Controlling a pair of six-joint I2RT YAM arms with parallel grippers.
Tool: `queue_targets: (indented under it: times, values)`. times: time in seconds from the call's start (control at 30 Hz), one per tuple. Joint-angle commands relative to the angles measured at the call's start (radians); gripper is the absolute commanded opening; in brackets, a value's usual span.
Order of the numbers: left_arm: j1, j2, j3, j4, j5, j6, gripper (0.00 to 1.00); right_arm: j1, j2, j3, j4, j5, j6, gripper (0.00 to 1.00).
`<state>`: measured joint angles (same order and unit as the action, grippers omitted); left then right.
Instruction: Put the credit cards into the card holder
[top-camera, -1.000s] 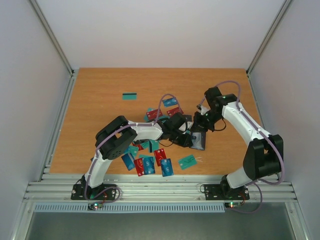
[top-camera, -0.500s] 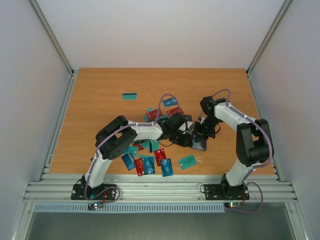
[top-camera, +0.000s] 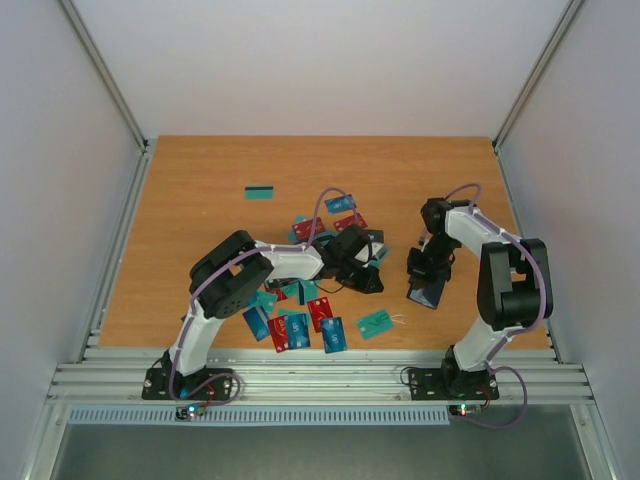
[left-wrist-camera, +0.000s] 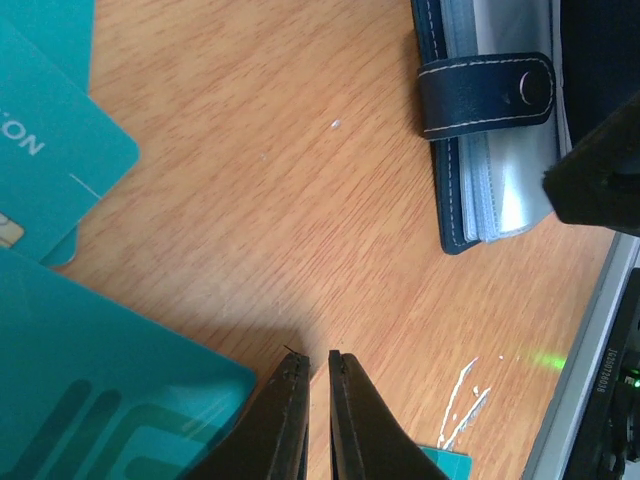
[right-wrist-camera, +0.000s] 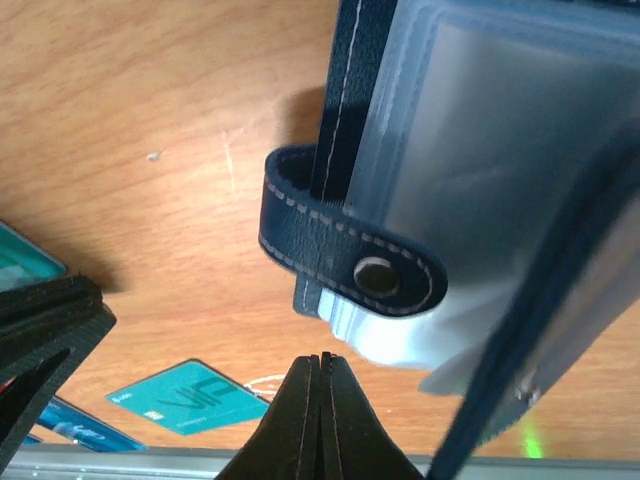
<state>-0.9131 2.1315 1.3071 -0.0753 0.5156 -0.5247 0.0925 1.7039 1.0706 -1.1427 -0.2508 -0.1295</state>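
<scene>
Right of the scattered credit cards (top-camera: 300, 325), the card holder (top-camera: 430, 293) lies open, its sleeves seemingly empty. The left gripper (left-wrist-camera: 310, 357) is nearly closed and the right gripper (right-wrist-camera: 320, 358) is pinched together, holding nothing.

Overhead camera: hanging above and behind the two arm bases, looking down and forward, taking in the whole table (top-camera: 200, 190) from well back.
Left wrist camera: riding behind the left gripper (left-wrist-camera: 316, 356), facing the wood from very close.
Right wrist camera: sitting behind the right gripper (right-wrist-camera: 320, 360), looking at the surface from a little farther off.
Shared ground: all three are catching the card holder (top-camera: 428, 293); both wrist views are showing its snap strap (left-wrist-camera: 485, 92).
</scene>
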Motion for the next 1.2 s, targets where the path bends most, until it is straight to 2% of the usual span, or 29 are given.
queue_targets:
  times: [0.0,0.27,0.4,0.47,0.63,0.7,0.73,0.83,0.9,0.97,1.17]
  values:
    - [0.006,-0.037,0.002,-0.058,-0.042,0.028,0.1,0.004,-0.09,0.015,-0.063,0.036,-0.018,0.01]
    - [0.005,-0.051,0.021,-0.067,-0.066,0.052,0.13,-0.016,-0.14,-0.01,-0.14,0.196,0.032,0.01]
    - [0.004,-0.059,0.032,-0.069,-0.072,0.053,0.14,-0.033,-0.113,0.016,-0.155,0.234,0.038,0.01]
    - [0.003,-0.064,0.039,-0.073,-0.077,0.054,0.15,-0.043,-0.127,0.029,-0.161,0.235,0.036,0.05]
    - [-0.004,-0.074,0.05,-0.052,-0.08,0.049,0.26,-0.067,-0.157,0.068,-0.176,0.186,0.017,0.1]
    - [-0.016,-0.066,0.065,-0.052,-0.085,0.063,0.33,-0.066,-0.172,0.099,-0.184,0.138,0.016,0.14]
    - [-0.021,-0.06,0.074,-0.055,-0.09,0.075,0.35,-0.067,-0.181,0.116,-0.187,0.124,0.019,0.2]
    - [-0.025,-0.038,0.098,-0.057,-0.089,0.078,0.38,-0.066,-0.208,0.157,-0.226,0.171,0.035,0.47]
    - [-0.026,-0.035,0.103,-0.051,-0.085,0.069,0.38,-0.066,-0.219,0.166,-0.24,0.225,0.027,0.58]
    - [-0.026,-0.042,0.097,-0.047,-0.084,0.065,0.38,-0.066,-0.211,0.163,-0.245,0.248,0.011,0.63]
    - [-0.027,-0.07,0.07,-0.044,-0.089,0.072,0.38,-0.058,-0.105,0.159,-0.219,0.227,-0.015,0.66]
